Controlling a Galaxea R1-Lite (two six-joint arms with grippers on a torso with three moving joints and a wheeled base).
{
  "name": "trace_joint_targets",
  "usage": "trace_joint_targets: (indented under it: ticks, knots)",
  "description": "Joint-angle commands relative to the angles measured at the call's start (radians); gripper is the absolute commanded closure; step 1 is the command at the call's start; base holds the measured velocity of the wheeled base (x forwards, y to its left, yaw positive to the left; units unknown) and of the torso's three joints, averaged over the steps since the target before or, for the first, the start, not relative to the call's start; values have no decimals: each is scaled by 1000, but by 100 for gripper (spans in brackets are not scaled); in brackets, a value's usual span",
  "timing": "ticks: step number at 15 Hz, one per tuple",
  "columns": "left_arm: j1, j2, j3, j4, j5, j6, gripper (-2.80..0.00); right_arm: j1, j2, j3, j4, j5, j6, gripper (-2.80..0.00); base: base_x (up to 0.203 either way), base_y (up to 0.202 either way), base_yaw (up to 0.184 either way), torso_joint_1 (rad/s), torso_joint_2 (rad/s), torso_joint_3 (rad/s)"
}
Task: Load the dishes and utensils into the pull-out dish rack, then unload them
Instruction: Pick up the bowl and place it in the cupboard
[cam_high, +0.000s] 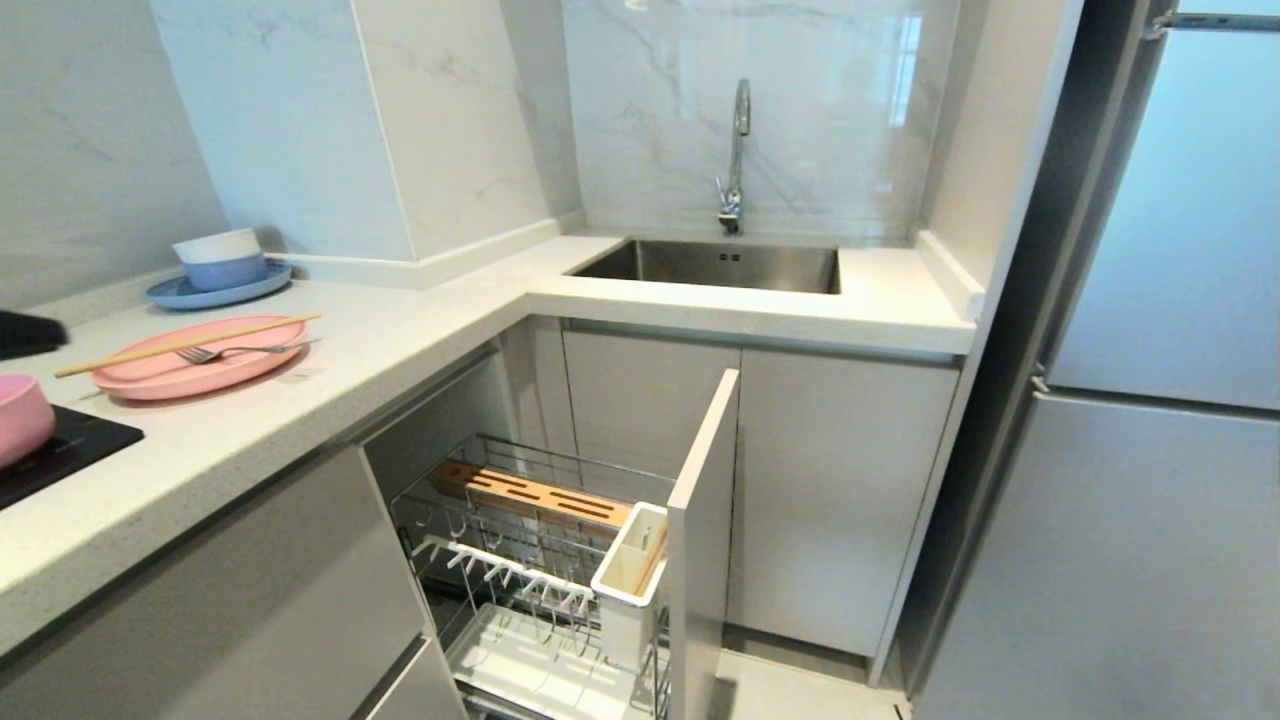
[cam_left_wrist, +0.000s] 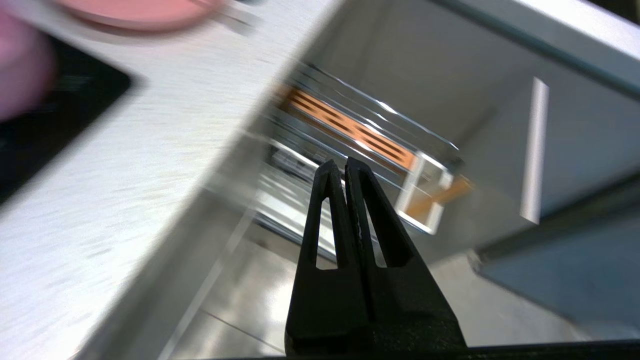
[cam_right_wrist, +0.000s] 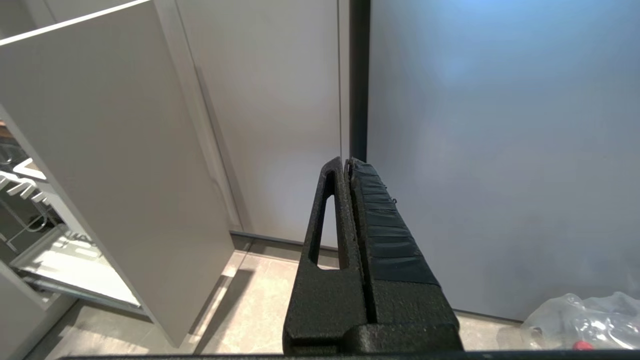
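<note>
The pink plate (cam_high: 150, 375) lies on the counter with a wooden chopstick (cam_high: 185, 343) and the dark fork (cam_high: 240, 350) across it. At the left edge the pink bowl (cam_high: 20, 415) sits on a black cooktop (cam_high: 80, 445). Below the counter the pull-out dish rack (cam_high: 500, 590) stands open. Its white caddy (cam_high: 630, 575) holds a leaning wooden chopstick (cam_high: 652, 560). My left gripper (cam_left_wrist: 340, 162) is shut and empty, at the far left, away from the rack (cam_left_wrist: 350, 135). My right gripper (cam_right_wrist: 346, 160) is shut and empty, low in front of the fridge door.
A blue plate with stacked bowls (cam_high: 220, 275) stands at the back of the counter. The sink (cam_high: 720, 265) and tap (cam_high: 735, 160) are in the corner. The rack's front panel (cam_high: 700, 540) sticks out into the aisle. A fridge (cam_high: 1150, 400) fills the right; a plastic bag (cam_right_wrist: 585, 320) lies on the floor.
</note>
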Motion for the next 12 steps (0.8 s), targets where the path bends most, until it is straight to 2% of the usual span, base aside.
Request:
trace_joint_targets:
  ticks: [1, 5, 10, 11, 12]
  knots:
    - [106, -174, 43, 4, -2, 47, 0, 1, 0, 2, 0, 0, 1, 0, 0, 0, 0, 0, 0, 0]
    - [205, -442, 191, -21, -18, 209, 0, 1, 0, 2, 0, 0, 0, 0, 0, 0, 0, 0, 0, 0]
    - [288, -793, 647, -264, -86, 492, 0, 1, 0, 2, 0, 0, 1, 0, 0, 0, 0, 0, 0, 0]
    - [298, -813, 704, -341, -91, 514, 0, 1, 0, 2, 0, 0, 0, 0, 0, 0, 0, 0, 0, 0]
    - [297, -832, 743, -383, -104, 505, 0, 1, 0, 2, 0, 0, 0, 0, 0, 0, 0, 0, 0, 0]
